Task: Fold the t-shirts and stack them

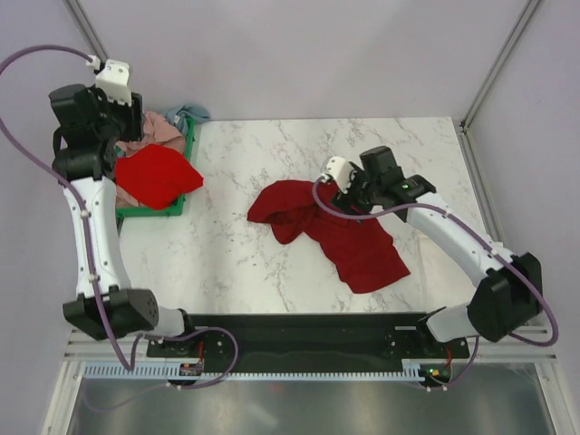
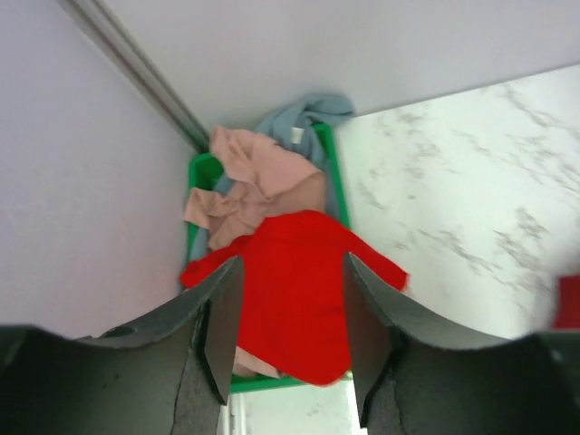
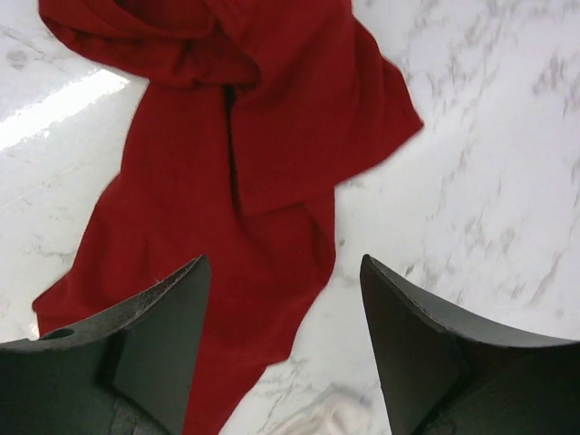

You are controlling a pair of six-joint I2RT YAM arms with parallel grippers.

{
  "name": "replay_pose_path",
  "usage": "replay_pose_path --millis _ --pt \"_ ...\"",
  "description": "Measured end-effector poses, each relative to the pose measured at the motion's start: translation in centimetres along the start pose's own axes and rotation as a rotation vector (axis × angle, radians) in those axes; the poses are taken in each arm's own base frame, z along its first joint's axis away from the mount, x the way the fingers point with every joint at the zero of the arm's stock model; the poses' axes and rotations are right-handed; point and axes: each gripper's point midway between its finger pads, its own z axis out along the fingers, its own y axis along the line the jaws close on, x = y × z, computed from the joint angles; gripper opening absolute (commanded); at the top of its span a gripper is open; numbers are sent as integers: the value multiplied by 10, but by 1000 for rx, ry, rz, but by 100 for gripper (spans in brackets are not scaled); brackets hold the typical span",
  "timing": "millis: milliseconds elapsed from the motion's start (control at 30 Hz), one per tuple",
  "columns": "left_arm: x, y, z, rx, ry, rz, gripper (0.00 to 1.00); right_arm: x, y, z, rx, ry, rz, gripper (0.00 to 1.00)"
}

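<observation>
Two wide-jawed empty grippers, left gripper [image 2: 290, 313] over bright red cloth t-shirt [image 2: 292, 249] in green plastic crate [image 2: 204, 172], right gripper [image 3: 283, 294] over crumpled crimson t-shirt [image 3: 272, 118]

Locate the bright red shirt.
In the top view, the bright red shirt lies far left, draped over the near end of the green crate, just in front of the pink shirt.

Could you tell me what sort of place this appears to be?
Likely a robot lab cell rather than a home: a marble-patterned table enclosed by plain panels on metal posts, with a green crate of t-shirts at one corner.
</observation>
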Motion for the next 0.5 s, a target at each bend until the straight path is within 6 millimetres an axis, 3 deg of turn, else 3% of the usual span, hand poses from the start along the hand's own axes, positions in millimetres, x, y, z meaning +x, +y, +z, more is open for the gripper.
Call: replay_pose_path --millis 100,200,333,367,500 --pt "12 -29 -44 56 -38 -1 51 -26 15 30 -36 8 -141 69" --pt "51 -59 -69 119 1 -23 51 -48 35 64 -55 14 -275 61" --pt "119 -93 -82 205 138 -83 50 -63 68 107 -90 47 -417 54" --pt "144 -105 -85 235 202 -111 49 -66 77 116 -103 51 -445 54" --pt "183 -124 -97 271 306 -157 49 -77 102 144 -128 59 -529 53"
